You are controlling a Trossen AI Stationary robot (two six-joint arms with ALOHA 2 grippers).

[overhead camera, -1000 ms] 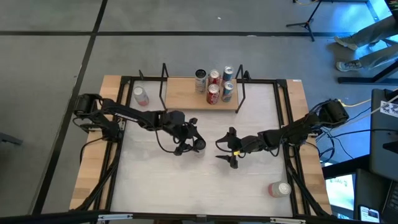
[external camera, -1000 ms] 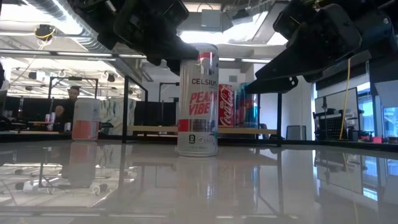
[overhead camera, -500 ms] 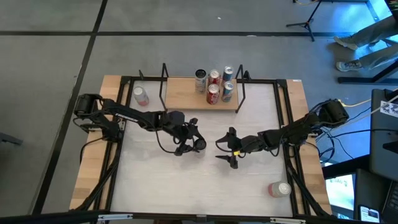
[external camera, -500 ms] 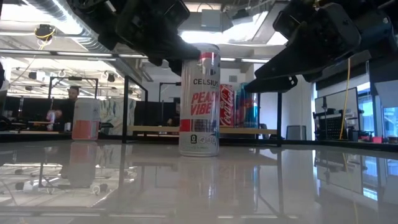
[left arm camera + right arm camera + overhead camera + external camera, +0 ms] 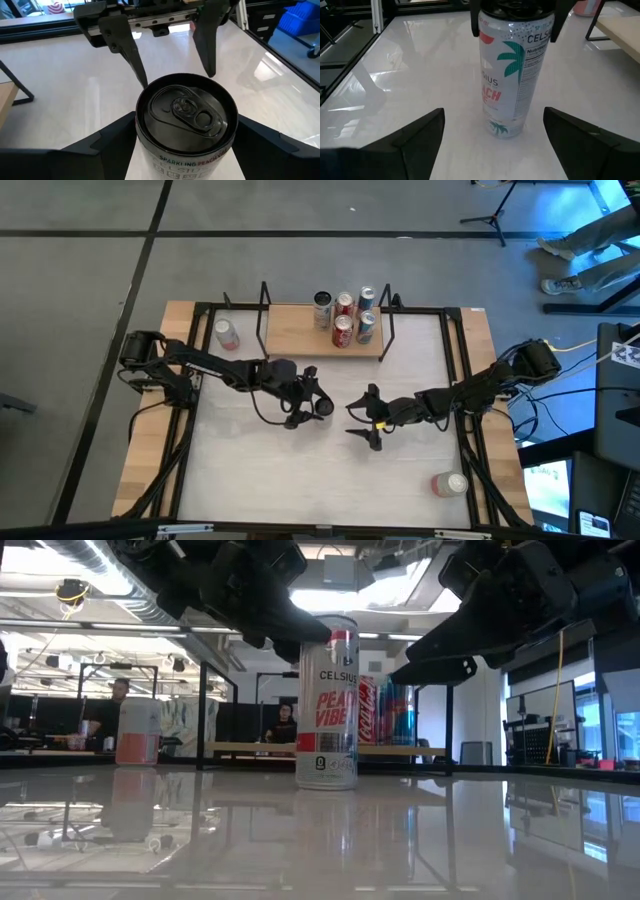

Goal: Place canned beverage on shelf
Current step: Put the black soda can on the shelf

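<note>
A tall white Celsius can (image 5: 327,705) stands upright on its base on the whitish tabletop, near the middle. My left gripper (image 5: 318,402) reaches it from the table's left, slanting down. It is open, with one finger on each side of the can's top (image 5: 186,110). My right gripper (image 5: 362,422) hangs open just right of the can, pointing at it with nothing between its fingers. The shelf (image 5: 295,340), a light-wood board between black wire uprights, sits at the far edge with several cans (image 5: 345,318) on its right half. My left gripper has its fingers (image 5: 107,142) close against both sides of the can's upper wall (image 5: 485,22), coming level-to-slanting from the table's left. Whether either finger touches the wall I cannot tell. The can stands upright on the table.
A pink can (image 5: 227,333) stands left of the shelf on the far left. Another can (image 5: 450,483) stands near the front right corner. Black frame rails (image 5: 190,410) run along the table's sides. People sit in the room beyond.
My left gripper has swung slightly toward the table's right. The can has slid a little the same way along the tabletop and is still upright.
</note>
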